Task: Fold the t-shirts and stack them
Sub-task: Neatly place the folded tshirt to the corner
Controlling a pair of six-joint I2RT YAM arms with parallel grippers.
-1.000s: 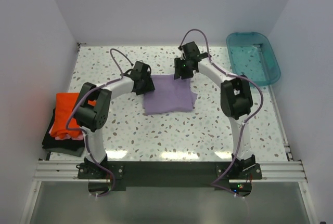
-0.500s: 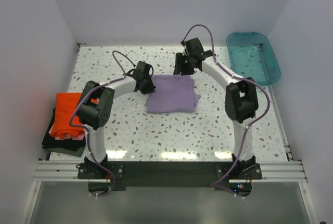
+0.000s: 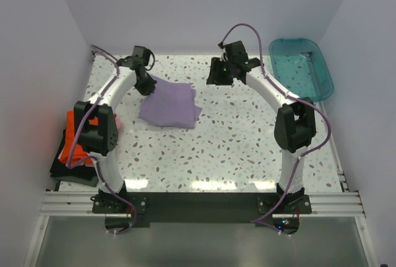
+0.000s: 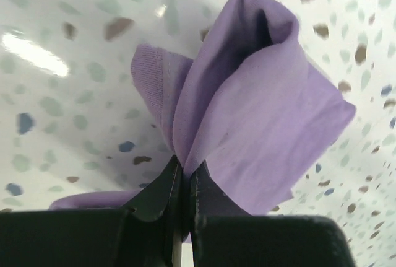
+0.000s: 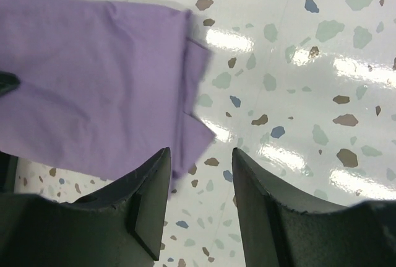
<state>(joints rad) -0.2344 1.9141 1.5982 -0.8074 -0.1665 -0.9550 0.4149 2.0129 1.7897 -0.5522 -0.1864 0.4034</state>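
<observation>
The speckled white bench (image 3: 247,149) fills most of the top view, with both arms reaching out over its far half. The large lavender-purple t-shirt (image 3: 170,105) lies folded into a rough rectangle left of the bench's middle, mostly flat, with its far left corner pulled up off the surface. The teal plastic tub (image 3: 301,69) sits at the far right corner, well apart from the shirt. At the bench's left edge lies a pile of shirts partly hidden behind the left arm: the bright orange-red t-shirt (image 3: 69,132) is on top, a sliver of the pink t-shirt (image 3: 116,122) shows beside it, and the dark t-shirt (image 3: 67,169) is at the bottom. The left gripper (image 3: 147,87) is at the lavender shirt's far left corner, and its wrist view shows the jaws pinched tight on a bunched fold of the purple cloth (image 4: 260,124), which rises in a loose pleat above the fingertips. The right gripper (image 3: 219,78) is off the shirt's far right side with its jaws apart and nothing between them; its wrist view shows bare bench between the fingers (image 5: 148,199) and the shirt's edge (image 5: 93,87) just beyond the left one.
</observation>
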